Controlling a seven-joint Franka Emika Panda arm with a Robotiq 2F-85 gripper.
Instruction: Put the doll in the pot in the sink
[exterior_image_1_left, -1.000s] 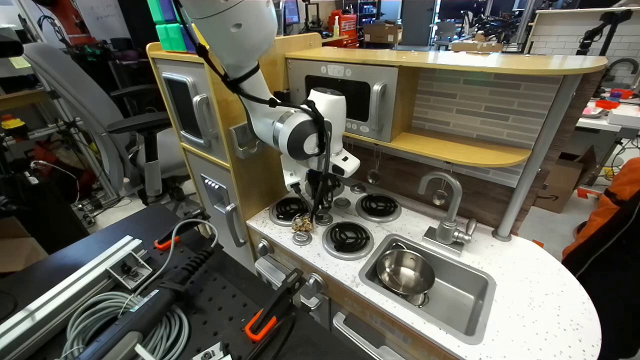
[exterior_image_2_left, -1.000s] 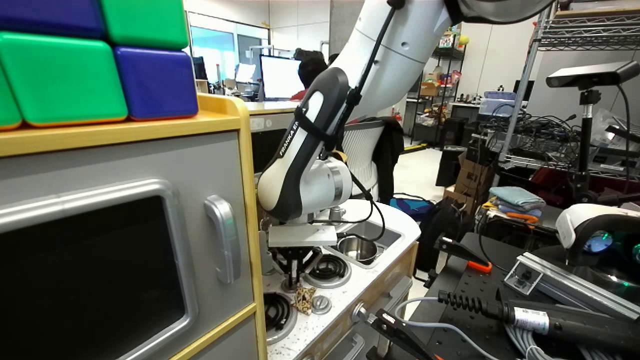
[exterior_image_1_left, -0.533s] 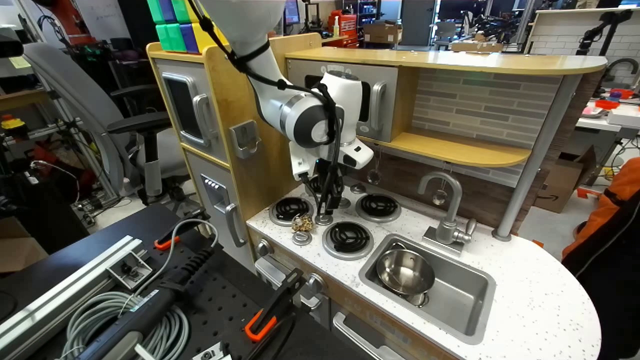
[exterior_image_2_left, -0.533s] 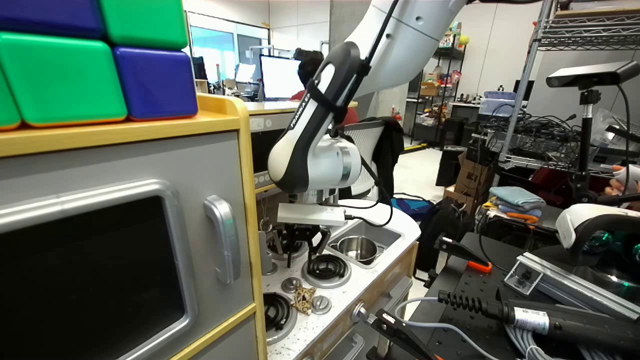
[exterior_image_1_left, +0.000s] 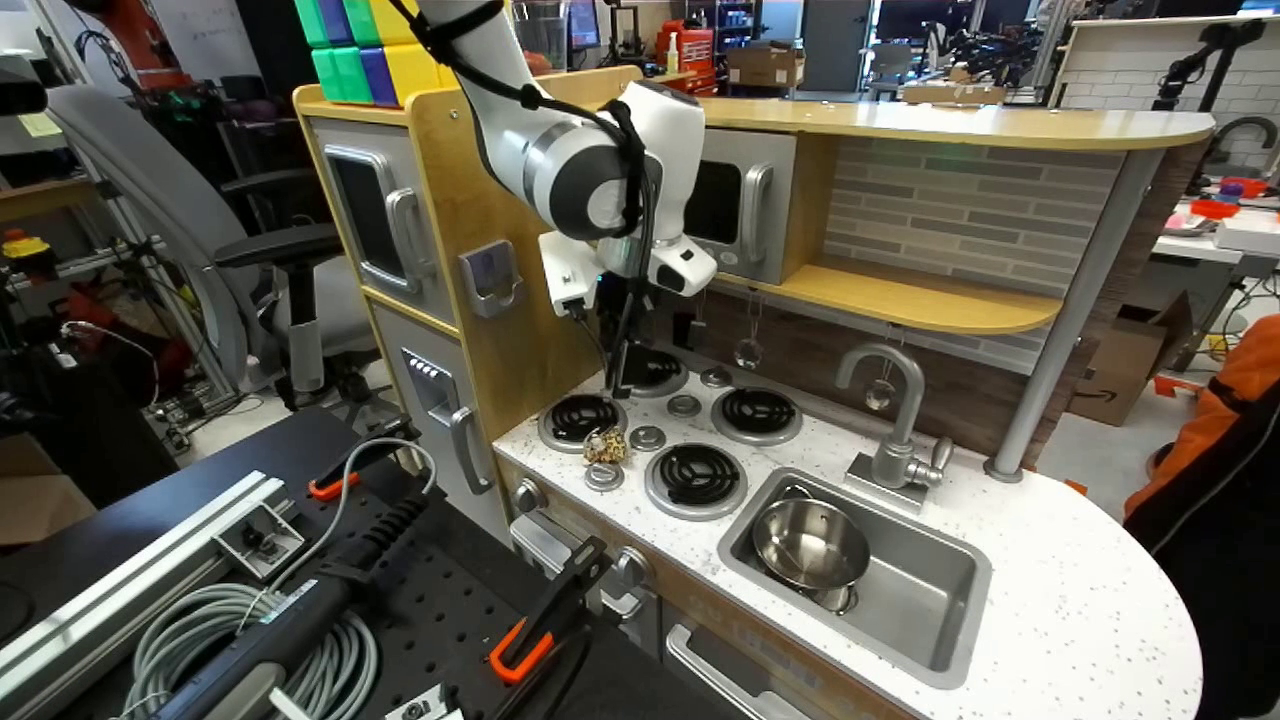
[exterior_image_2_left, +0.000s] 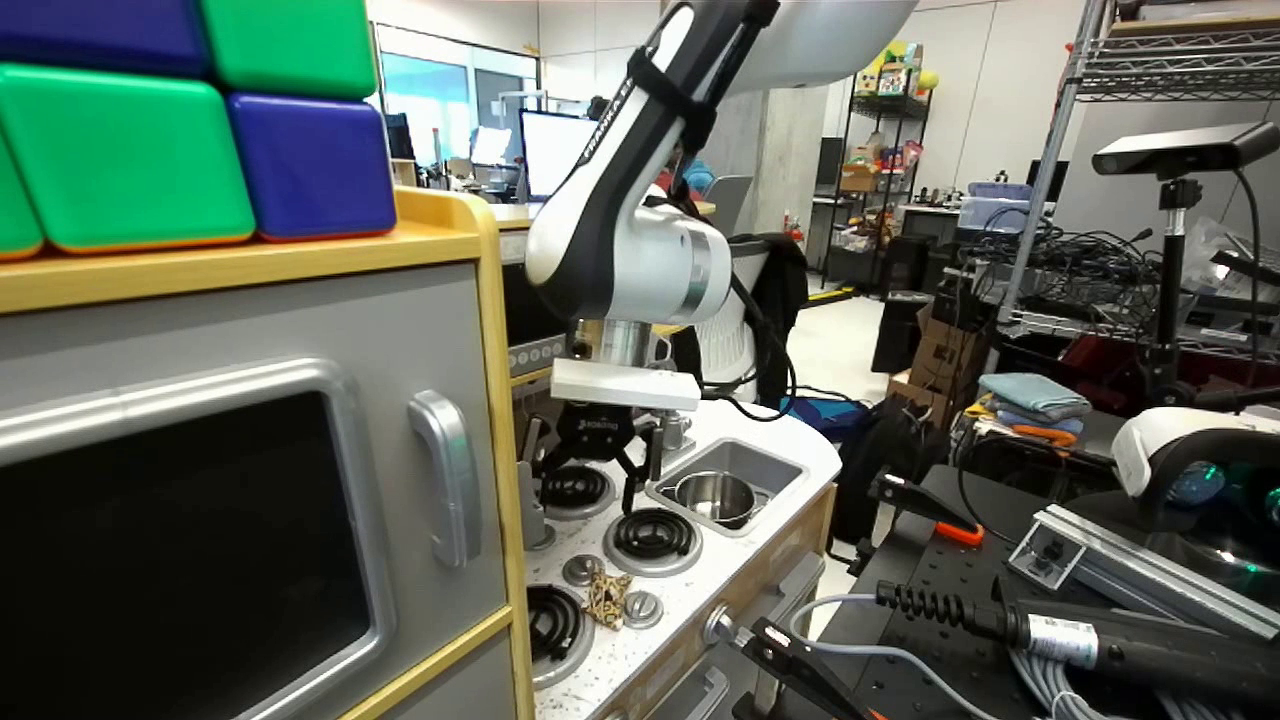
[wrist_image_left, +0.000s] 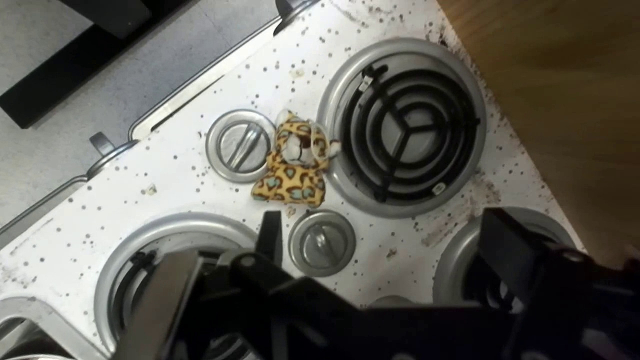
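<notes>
The doll lies on the speckled surface, near the middle of the wrist view, between a knob at its left and a burner at its right; it seems to touch the rims of both, so a grip would likely have to clear them. The tool shows at the bottom of that frame, its fingers spread well apart and holding nothing, presumably to leave room for the doll's width. It hangs raised above the surface, and the doll lies up and left of the gap, so a shift before lowering seems called for. In an exterior view the pot sits at lower right, in the left end of the sink, mouth upward, ready to take the doll.
</notes>
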